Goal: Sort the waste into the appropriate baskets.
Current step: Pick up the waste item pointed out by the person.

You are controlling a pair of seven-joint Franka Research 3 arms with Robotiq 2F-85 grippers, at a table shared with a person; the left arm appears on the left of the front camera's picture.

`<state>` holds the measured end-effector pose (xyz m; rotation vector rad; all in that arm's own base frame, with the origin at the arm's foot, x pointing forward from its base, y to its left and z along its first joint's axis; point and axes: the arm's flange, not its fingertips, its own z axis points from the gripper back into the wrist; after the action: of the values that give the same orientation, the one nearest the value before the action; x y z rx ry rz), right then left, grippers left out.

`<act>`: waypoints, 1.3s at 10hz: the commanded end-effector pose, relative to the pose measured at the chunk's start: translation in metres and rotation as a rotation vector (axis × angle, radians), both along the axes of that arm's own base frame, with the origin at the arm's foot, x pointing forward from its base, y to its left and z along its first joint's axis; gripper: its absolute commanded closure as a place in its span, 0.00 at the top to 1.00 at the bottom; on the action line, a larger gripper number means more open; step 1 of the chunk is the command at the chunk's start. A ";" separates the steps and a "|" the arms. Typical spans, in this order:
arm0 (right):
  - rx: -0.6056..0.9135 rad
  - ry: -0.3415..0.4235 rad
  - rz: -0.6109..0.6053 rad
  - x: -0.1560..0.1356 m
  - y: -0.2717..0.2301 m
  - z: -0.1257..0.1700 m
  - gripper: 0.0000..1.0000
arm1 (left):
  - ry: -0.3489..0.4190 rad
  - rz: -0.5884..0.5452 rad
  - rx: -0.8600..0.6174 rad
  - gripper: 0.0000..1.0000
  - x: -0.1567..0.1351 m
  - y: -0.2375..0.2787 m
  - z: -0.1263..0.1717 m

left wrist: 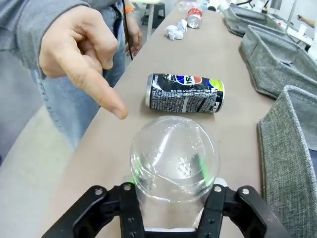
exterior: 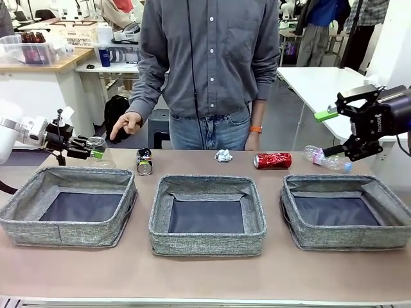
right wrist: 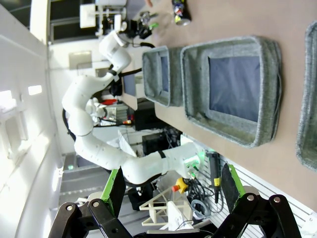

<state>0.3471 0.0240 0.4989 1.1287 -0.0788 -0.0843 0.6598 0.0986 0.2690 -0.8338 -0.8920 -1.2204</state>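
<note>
Item 1, left gripper (exterior: pixel 96 153): at the bench's (exterior: pixel 205 276) far left corner, jaws drawn narrow, green pads pressed to both sides of a clear bottle (left wrist: pixel 173 158). The bottle seems to stand on end, though the clear plastic makes that hard to confirm.

Item 2, left basket (exterior: pixel 64 174): just beside the held bottle on the robot's side. This arm is by far the nearer, and the drop looks like a short carry over the far wall.

Item 3, person's hand (left wrist: pixel 81 54): pointing down close to the bottle.

Item 4, along the far edge, left to right: dark can (left wrist: pixel 185 93) on its side, paper ball (exterior: pixel 223 155), red can (exterior: pixel 273 160) on its side, second clear bottle (exterior: pixel 324 157).

Item 5, right gripper (exterior: pixel 331 133): raised near that second bottle, spread wide, holding nothing.

Item 6: middle basket (exterior: pixel 205 181) and right basket (exterior: pixel 347 181).
</note>
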 end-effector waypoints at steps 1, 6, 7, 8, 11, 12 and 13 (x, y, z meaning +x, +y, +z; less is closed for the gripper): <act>-0.005 0.003 0.003 0.002 0.001 0.003 1.00 | -0.024 -0.006 -0.014 0.23 -0.001 -0.001 -0.001; -0.005 0.003 0.003 0.002 0.001 0.003 1.00 | -0.018 0.029 -0.022 0.03 -0.004 -0.001 0.005; -0.005 0.003 0.003 0.002 0.001 0.003 1.00 | -0.021 0.045 -0.028 0.03 -0.006 0.001 0.013; -0.005 0.003 0.003 0.002 0.001 0.003 1.00 | -0.032 0.074 -0.015 0.03 -0.010 0.003 0.032; -0.005 0.003 0.003 0.002 0.001 0.003 1.00 | -0.009 0.167 0.155 0.03 -0.029 0.011 0.139; -0.005 0.003 0.003 0.002 0.001 0.003 1.00 | 0.095 0.176 0.161 0.03 -0.042 0.007 0.181; -0.005 0.003 0.003 0.002 0.001 0.003 1.00 | 0.277 0.173 0.205 0.03 -0.059 -0.004 0.214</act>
<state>0.3471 0.0240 0.4991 1.1286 -0.0790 -0.0839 0.6224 0.1122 0.4653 -0.6564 -0.7717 -1.0639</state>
